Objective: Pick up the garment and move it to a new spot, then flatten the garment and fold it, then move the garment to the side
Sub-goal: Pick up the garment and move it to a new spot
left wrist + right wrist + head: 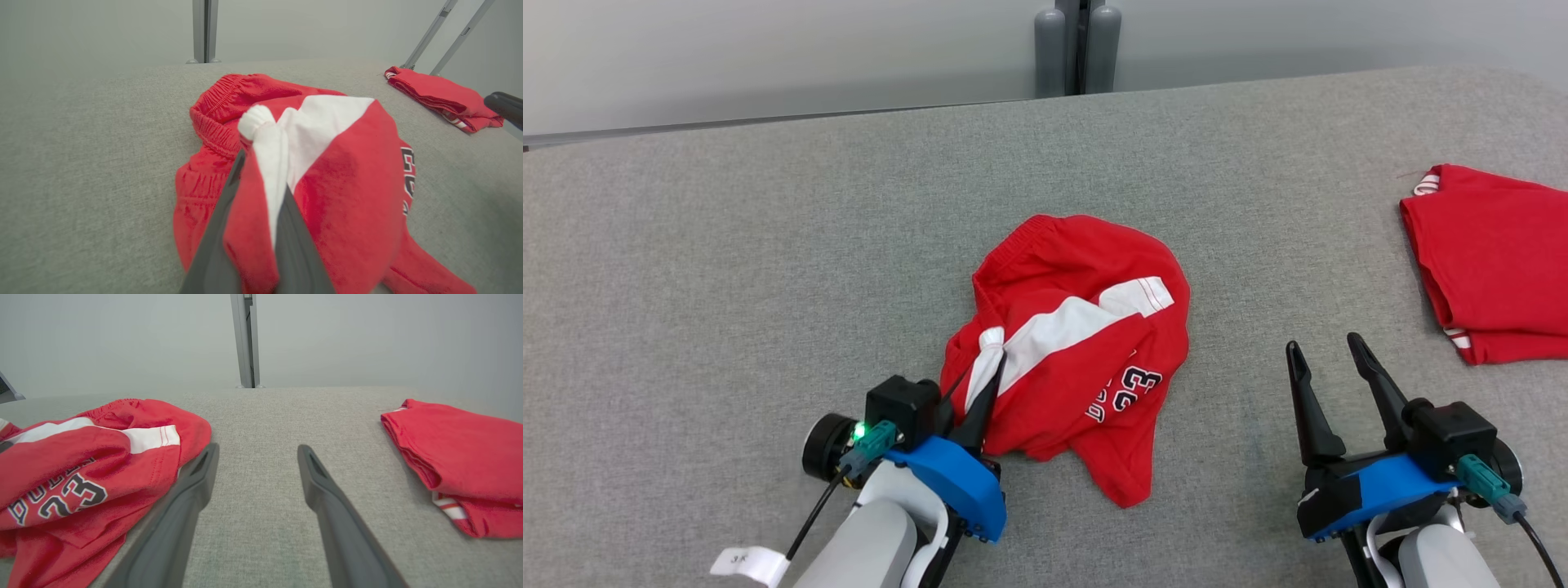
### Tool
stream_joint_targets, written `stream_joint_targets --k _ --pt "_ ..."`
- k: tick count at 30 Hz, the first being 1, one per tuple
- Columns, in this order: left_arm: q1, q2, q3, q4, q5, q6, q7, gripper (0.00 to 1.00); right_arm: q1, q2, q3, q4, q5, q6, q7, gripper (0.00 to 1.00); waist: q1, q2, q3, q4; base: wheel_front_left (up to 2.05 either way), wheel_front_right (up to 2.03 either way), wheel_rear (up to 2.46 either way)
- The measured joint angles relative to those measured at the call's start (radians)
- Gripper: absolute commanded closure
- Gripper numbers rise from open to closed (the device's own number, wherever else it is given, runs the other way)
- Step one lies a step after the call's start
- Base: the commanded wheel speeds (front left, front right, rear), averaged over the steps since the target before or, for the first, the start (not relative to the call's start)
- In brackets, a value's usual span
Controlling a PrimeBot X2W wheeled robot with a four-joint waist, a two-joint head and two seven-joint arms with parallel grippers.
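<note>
One crumpled red garment (1086, 343), with a white stripe and a dark "23", lies at the middle of the grey table (727, 269). The left gripper (996, 359) pinches its white fold. The right gripper (1327, 345) is spread wide, empty, nearby.

Crumpled red and white fabric shorts (135, 465): printed number 23 (77, 494), dark digits with a white outline. Arched dark lettering (51, 486) over the number in the same style reads roughly BULLS, with the first letters creased. Head view: 23 appears upright but tilted, and the lettering beside it is cut off by a fold. Left wrist view: only digit edges, unreadable. White paper tag (747, 563) on a black cable (809, 523): small marks, maybe a 3 plus a letter, too small to be sure.
</note>
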Motion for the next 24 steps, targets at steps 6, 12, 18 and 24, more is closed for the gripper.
stream_joint_targets --k 6,12,18,24 --pt "0.009 -0.024 0.021 0.059 -0.015 0.01 -0.081 0.0 -0.005 0.0 0.002 0.024 0.0 0.0 -0.007 0.0 0.0 0.0 -0.005 0.011 0.0 0.0 0.0" --pt "0.009 -0.014 0.061 0.025 0.004 0.04 -0.106 0.0 -0.011 0.0 0.006 0.036 0.0 0.0 -0.013 0.0 0.0 0.0 -0.035 0.025 0.0 0.0 0.0" --pt "0.04 0.018 0.125 -0.092 0.031 0.075 -0.109 0.0 -0.015 0.0 -0.008 0.035 -0.009 0.0 -0.016 0.0 0.0 0.0 -0.074 0.047 0.0 0.0 0.0" --pt "0.157 0.036 0.174 -0.165 0.045 0.099 -0.109 0.0 0.009 0.0 -0.005 0.033 -0.006 0.0 -0.02 0.0 -0.0001 0.0 -0.114 0.069 0.0 0.0 0.0"
